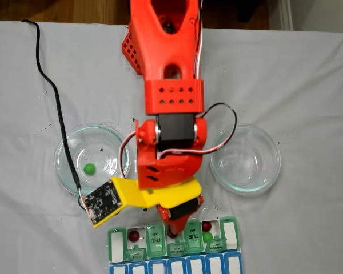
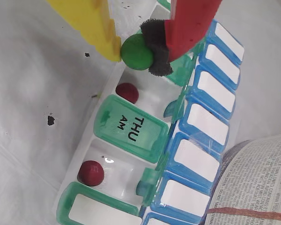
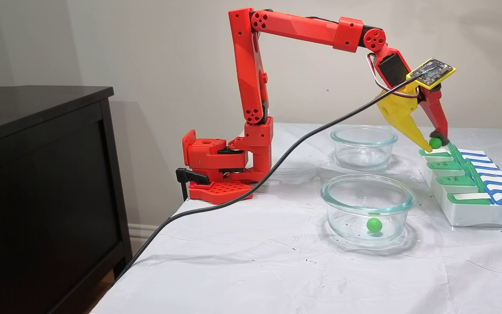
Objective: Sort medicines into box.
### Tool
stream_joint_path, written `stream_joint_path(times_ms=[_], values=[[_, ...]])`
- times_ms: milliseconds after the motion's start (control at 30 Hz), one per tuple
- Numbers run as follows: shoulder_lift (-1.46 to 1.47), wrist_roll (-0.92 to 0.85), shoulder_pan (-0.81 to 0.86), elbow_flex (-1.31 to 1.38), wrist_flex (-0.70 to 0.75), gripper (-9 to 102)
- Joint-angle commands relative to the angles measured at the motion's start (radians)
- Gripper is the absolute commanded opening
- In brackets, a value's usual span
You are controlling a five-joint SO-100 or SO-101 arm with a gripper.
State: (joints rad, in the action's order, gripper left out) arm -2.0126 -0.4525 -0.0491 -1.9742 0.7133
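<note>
Gripper: I read the gripper [image 2: 138, 51] as clamped on a green ball [image 2: 137, 52], yellow finger [image 2: 91, 23] on one side and the red finger's black pad [image 2: 155, 42] on the other; in a fixed view the gripper [image 3: 435, 143] hangs just above the far end of the box.
Box: I see the pill organiser [image 2: 131, 126] with green lids over a blue row; the THU AM lid [image 2: 129, 128] is shut, the compartments either side of it open.
Red balls: I count two in the wrist view, one [image 2: 127, 92] in the compartment above THU, one [image 2: 91, 172] in the compartment below it.
Other green balls: one [image 1: 207, 236] in an open compartment near the TUE lid; one [image 3: 374, 224] in the near glass dish [image 3: 368, 192].
Far dish: I log the far glass dish [image 3: 363, 134] beside the arm.
</note>
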Motion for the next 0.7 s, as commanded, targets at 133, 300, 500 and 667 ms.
stream_joint_path(times_ms=[133, 300, 500, 667], values=[[0.063, -0.029, -0.009, 0.091, -0.025, 0], [0.077, -0.028, -0.008, 0.087, -0.075, 0], [0.049, -0.012, -0.002, 0.078, -0.112, 0], [0.041, -0.003, -0.017, 0.052, -0.144, 0]])
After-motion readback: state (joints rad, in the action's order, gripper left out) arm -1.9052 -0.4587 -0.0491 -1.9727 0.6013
